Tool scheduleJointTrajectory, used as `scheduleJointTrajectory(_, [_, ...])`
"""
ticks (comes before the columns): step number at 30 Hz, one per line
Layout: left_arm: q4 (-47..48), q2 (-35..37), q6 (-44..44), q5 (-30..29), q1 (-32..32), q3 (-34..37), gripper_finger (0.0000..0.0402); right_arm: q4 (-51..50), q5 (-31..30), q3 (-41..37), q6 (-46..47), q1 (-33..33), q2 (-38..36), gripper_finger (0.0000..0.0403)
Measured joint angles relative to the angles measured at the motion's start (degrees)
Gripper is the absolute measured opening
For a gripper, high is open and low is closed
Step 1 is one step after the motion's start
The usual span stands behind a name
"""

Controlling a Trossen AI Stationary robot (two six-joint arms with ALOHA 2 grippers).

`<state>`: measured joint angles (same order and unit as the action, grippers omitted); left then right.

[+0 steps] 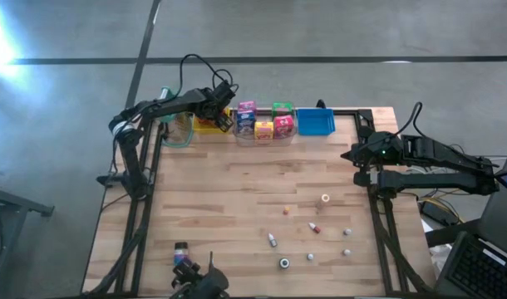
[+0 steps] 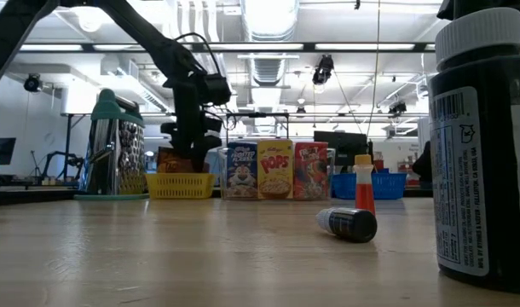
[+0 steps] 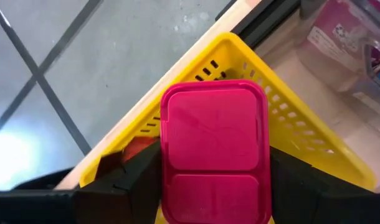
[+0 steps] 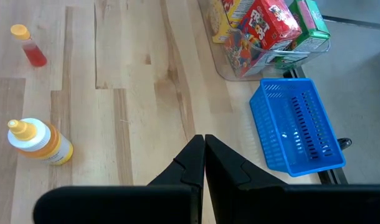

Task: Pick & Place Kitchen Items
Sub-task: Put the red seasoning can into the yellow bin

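Clamped on a pink block (image 3: 215, 155), the left gripper (image 3: 215, 186) holds it by its two long sides, directly above the yellow bin (image 3: 283, 106) at the far left of the table's back edge. From above, the left gripper (image 1: 222, 115) sits over that bin, next to a clear bin (image 1: 266, 135) packed with small cereal boxes (image 1: 264, 121), and a blue bin (image 1: 315, 124) stands just beside that. The right gripper (image 4: 204, 163) has its fingers pressed together on nothing; it waits over the table's right side, near the blue bin.

The block looks like rigid, glossy plastic — light, I would judge, and stiff enough not to give under the grip, but smooth enough to slide if the fingers ease off unevenly. Flat parallel sides make the present hold a sound one; a grip across the rounded corners would be worse.

Most of the kitchen items lie loose on the near half of the table: tiny bottles (image 1: 273, 240), an orange piece (image 1: 285, 210), a red-bodied bottle (image 1: 314, 227) and a yellow-capped squeeze bottle (image 4: 39, 142). These round little things will likely roll — take them across the body, not by the cap. A dark purple-labelled jar (image 1: 181, 251) stands near the front left.
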<state>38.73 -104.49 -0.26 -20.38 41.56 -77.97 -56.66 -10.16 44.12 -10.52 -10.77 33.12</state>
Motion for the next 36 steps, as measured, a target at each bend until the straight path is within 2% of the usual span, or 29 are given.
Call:
scheduleJointTrajectory(11, [-5.0,-0.8,2.1,-0.2,0.2,0.3,0.0234,0.0,0.0,0.0,0.0,0.0,0.0,0.0008])
scheduleJointTrajectory(21, [-4.9,-0.8,-2.1,1.8,0.7,0.4,0.0235,0.0,0.0,0.0,0.0,0.0,0.0,0.0008])
scheduleJointTrajectory(30, [-4.4,-0.8,-2.7,2.4,1.3,0.4,0.0283,0.0,0.0,0.0,0.0,0.0,0.0,0.0008])
scheduleJointTrajectory(36, [-2.1,-0.4,-2.8,3.5,1.3,-1.0,0.0289,0.0,0.0,0.0,0.0,0.0,0.0,0.0008])
